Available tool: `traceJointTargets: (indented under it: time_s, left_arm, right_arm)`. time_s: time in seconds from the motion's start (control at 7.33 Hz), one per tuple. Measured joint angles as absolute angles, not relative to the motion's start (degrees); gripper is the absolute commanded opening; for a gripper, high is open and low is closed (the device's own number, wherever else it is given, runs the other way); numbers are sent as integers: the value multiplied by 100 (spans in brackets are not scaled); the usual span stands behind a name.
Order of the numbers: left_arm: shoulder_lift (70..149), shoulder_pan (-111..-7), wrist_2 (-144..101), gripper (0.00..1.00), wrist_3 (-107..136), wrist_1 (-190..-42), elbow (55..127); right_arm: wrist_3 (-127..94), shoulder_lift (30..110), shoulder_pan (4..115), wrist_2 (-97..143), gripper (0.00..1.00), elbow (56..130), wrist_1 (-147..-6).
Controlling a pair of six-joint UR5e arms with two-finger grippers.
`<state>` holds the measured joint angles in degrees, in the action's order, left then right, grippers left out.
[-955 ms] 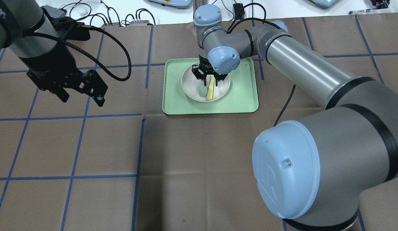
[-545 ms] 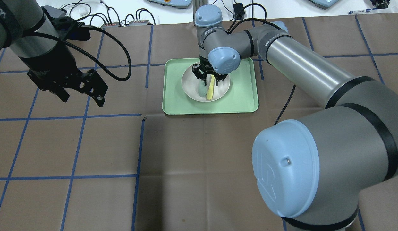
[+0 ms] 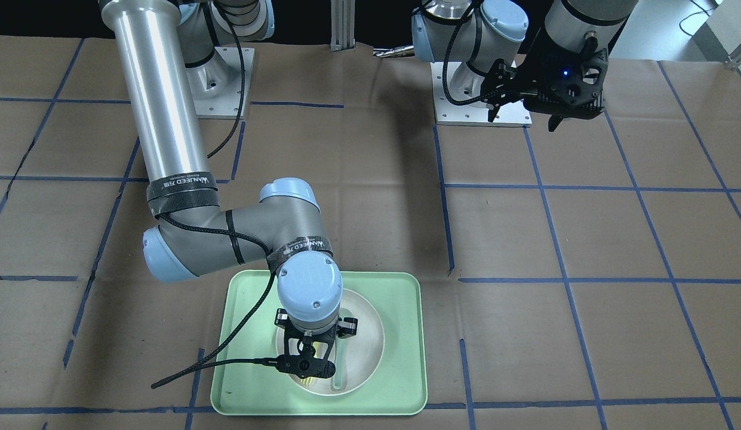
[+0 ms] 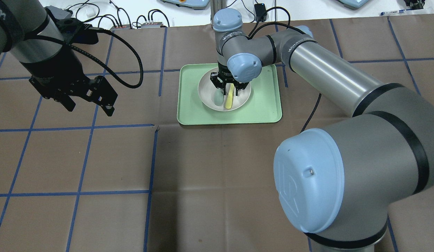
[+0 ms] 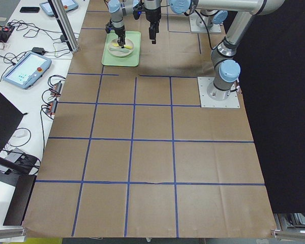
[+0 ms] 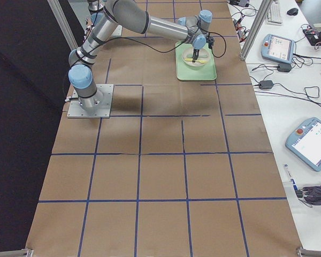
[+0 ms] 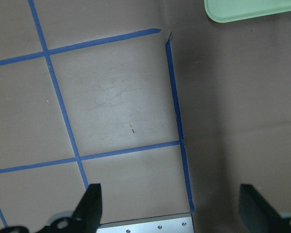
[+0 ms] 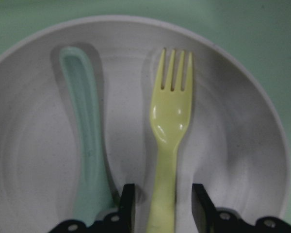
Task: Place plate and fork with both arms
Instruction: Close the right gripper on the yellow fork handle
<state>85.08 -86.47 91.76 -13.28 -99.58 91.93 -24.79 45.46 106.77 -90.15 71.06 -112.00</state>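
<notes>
The off-white plate sits in the pale green tray. The pale-yellow fork lies in it, next to a grey-green spoon. My right gripper is down in the plate and open. In the right wrist view its fingers stand either side of the fork's handle with a gap on each side; the spoon lies left of them. My left gripper is open and empty, above the table well left of the tray. The left wrist view shows my left gripper over bare paper.
The table is covered in brown paper with a blue tape grid. The tray also shows in the front view, under the right wrist. A tray corner shows at the top of the left wrist view. Cables and devices lie past the far edge.
My right arm has shifted slightly, its gripper a little lower over the fork's handle, and more of the spoon shows. The left arm has not moved.
</notes>
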Motion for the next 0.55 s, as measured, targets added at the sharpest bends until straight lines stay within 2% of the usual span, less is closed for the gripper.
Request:
traceJointTargets:
  time_s: [0.27, 0.41, 0.55]
  left_arm:
    - [8508, -8641, 9174, 99, -1331, -9958, 9193]
    - [8508, -8642, 9170, 99, -1329, -9958, 9193]
    - [8505, -8643, 9168, 99, -1328, -9958, 9193]
  right_arm:
    - [-2482, 4523, 10666, -9010, 16, 7094, -11196]
    - [-2481, 4511, 10659, -9009, 6, 7079, -11192]
    - [-2479, 4503, 10655, -9007, 4, 7061, -11187]
